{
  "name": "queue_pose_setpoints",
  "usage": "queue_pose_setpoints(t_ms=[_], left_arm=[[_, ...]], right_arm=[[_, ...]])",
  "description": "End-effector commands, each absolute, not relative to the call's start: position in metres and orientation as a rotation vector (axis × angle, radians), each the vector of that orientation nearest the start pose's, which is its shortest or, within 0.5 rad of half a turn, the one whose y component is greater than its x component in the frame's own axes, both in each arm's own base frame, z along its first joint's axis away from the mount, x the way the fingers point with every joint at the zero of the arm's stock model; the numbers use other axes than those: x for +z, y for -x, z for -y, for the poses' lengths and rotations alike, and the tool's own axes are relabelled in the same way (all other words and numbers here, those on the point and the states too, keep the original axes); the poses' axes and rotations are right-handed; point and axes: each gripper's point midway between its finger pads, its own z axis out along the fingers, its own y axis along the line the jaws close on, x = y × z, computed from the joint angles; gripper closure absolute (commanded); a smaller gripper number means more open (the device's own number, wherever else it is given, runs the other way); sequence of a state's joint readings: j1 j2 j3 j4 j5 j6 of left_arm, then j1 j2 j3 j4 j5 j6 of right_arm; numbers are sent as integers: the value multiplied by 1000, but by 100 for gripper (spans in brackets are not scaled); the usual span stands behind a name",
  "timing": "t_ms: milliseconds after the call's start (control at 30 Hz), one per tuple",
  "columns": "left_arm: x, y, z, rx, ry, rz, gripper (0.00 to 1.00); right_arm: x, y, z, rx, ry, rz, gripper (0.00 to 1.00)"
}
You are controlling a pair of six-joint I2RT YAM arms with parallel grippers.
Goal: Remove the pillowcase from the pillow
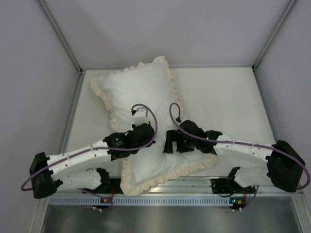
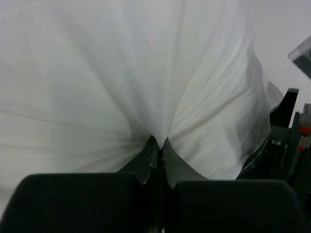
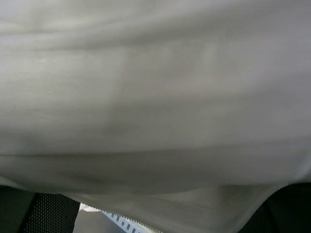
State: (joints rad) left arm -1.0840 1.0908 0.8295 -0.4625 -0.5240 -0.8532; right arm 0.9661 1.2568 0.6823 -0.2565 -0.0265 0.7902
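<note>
Lying diagonally on the table in the top view, the pillowcase has its white face up and its long axis running from the far left corner toward the near edge, right of centre. Its cream ruffle frames it all round. The pillow is inside and cannot be made out separately, and no open end shows. The left gripper and right gripper sit side by side on the cover about two-thirds of the way down its length. The plump far part lies beyond them and the short near part lies between the arm bases.

The left wrist view shows the left gripper with its jaws pressed together on a pinch of the pillowcase, and pleats fan out from the bite. It looks like only the top layer of cloth is held, though that is a judgement.

In the right wrist view, blurred white cloth fills the frame. The dark finger bases stand well apart at the bottom corners, so the jaws look spread. They hold nothing.

Any stripping pull probably has to run along the diagonal axis. The left gripper already has cloth for that, and the right one is just beside it.
</note>
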Motion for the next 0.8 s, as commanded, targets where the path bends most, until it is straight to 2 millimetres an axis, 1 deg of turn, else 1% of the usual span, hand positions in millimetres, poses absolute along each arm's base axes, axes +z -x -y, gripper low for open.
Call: queue_pose_setpoints(t_ms=[0, 33, 67, 100, 133, 167, 200, 233, 267, 333, 367, 400, 433, 467, 500, 533, 567, 667, 700, 733, 767], left_arm=[[111, -143, 254, -514, -94, -2455, 100], [108, -142, 255, -506, -99, -2460, 100], [109, -141, 257, -507, -108, -2460, 100], [105, -141, 259, -489, -114, -2467, 100], [104, -141, 260, -481, -120, -2468, 100], [108, -140, 266, -492, -128, -2463, 100], [106, -140, 269, -479, -144, -2468, 100], [106, -141, 271, -473, -152, -2466, 100], [111, -141, 276, -485, -158, -2458, 100], [109, -141, 281, -470, -174, -2463, 100], [113, -142, 284, -475, -176, -2454, 100], [111, -143, 285, -461, -187, -2456, 100], [112, -144, 286, -463, -188, -2451, 100], [114, -145, 287, -462, -186, -2445, 100], [114, -145, 288, -460, -189, -2443, 100], [114, -145, 289, -458, -193, -2441, 100], [116, -145, 290, -462, -198, -2436, 100], [115, -144, 290, -456, -201, -2436, 100], [115, -144, 291, -460, -198, -2434, 100], [115, -144, 291, -464, -196, -2432, 100], [117, -144, 293, -472, -193, -2427, 100]], right_arm=[[128, -264, -268, 645, 43, -2274, 1], [134, -280, -259, 631, 10, -2259, 1], [139, -285, -259, 650, 40, -2257, 0], [155, -297, -261, 673, 33, -2229, 1], [155, -310, -254, 658, 14, -2235, 1], [155, -313, -251, 644, 37, -2245, 0], [169, -323, -252, 642, 40, -2226, 0], [168, -328, -246, 610, 58, -2233, 1], [168, -329, -240, 575, 61, -2245, 1], [175, -330, -231, 541, 61, -2227, 1], [176, -328, -226, 526, 63, -2217, 1], [169, -323, -220, 515, 56, -2229, 1], [181, -318, -215, 528, 46, -2196, 0], [184, -315, -212, 534, 38, -2184, 1], [183, -310, -209, 538, 30, -2185, 0], [197, -304, -207, 567, 20, -2147, 0], [209, -298, -209, 616, 19, -2120, 0], [219, -292, -215, 678, 22, -2119, 0], [226, -294, -218, 686, 27, -2114, 0], [213, -294, -219, 660, 30, -2171, 1], [209, -298, -217, 636, 14, -2190, 1]])
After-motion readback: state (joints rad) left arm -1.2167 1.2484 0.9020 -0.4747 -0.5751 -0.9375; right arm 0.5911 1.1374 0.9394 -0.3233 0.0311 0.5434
